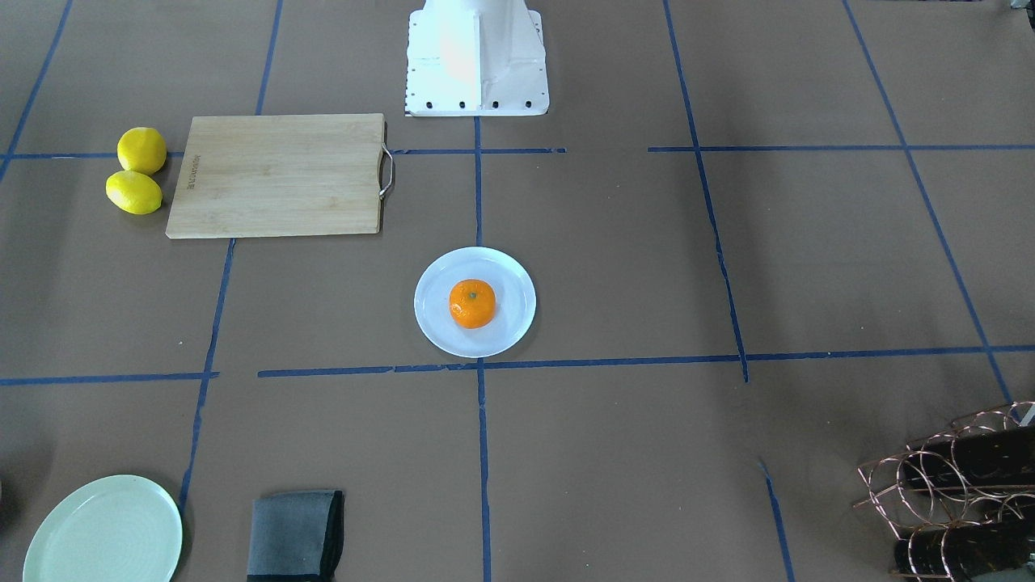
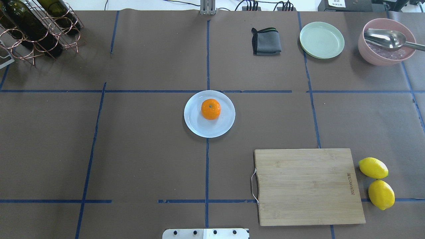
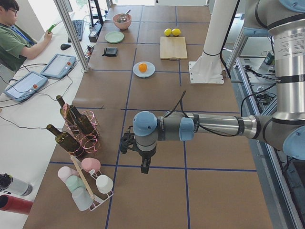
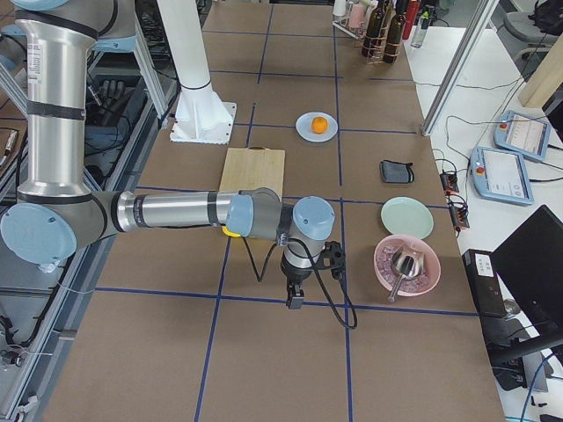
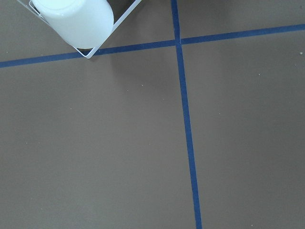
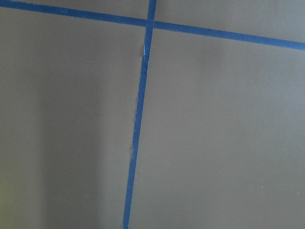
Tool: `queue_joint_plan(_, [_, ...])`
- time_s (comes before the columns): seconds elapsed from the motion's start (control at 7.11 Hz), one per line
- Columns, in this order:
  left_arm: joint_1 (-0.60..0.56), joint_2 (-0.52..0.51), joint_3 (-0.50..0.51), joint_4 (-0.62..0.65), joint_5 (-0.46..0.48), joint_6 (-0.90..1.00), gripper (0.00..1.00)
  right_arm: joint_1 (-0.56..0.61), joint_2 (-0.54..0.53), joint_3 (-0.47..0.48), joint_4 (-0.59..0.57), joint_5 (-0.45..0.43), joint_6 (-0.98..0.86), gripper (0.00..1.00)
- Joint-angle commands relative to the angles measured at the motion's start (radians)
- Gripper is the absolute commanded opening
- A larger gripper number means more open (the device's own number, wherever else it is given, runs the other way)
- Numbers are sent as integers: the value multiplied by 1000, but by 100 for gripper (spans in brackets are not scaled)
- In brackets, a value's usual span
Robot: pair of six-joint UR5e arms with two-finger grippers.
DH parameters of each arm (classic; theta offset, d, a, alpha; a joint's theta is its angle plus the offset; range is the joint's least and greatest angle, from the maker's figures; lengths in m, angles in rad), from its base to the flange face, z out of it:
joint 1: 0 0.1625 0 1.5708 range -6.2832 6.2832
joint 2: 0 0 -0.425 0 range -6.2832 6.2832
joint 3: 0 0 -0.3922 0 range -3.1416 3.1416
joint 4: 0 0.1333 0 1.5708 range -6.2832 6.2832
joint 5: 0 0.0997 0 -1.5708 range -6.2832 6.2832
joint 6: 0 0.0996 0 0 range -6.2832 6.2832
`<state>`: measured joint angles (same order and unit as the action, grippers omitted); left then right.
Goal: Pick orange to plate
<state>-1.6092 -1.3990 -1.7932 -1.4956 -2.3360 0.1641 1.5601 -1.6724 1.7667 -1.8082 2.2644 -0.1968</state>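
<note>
The orange (image 2: 211,109) sits stem up on the pale bluish-white plate (image 2: 198,126) at the table's middle, also seen from the front as the orange (image 1: 472,304) on the plate (image 1: 515,317). Neither arm is near it. My left gripper (image 3: 144,167) hangs over the table's left end next to the cup rack, and I cannot tell whether it is open or shut. My right gripper (image 4: 293,299) hangs over the right end near the pink bowl, and I cannot tell its state either. Both wrist views show brown table and blue tape, and the left one also a white cup in the rack.
A wooden cutting board (image 2: 307,186) lies at the near right with two lemons (image 2: 377,181) beside it. A pale green plate (image 2: 321,39), a folded grey cloth (image 2: 265,41) and a pink bowl (image 2: 386,54) with a spoon stand at the far right. A wine rack (image 2: 36,30) is far left.
</note>
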Motion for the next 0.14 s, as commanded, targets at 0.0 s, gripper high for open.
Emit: queue_joint_plan(0.0, [0, 0, 3, 0, 1, 0, 100, 0, -1, -1, -2, 1, 5, 100])
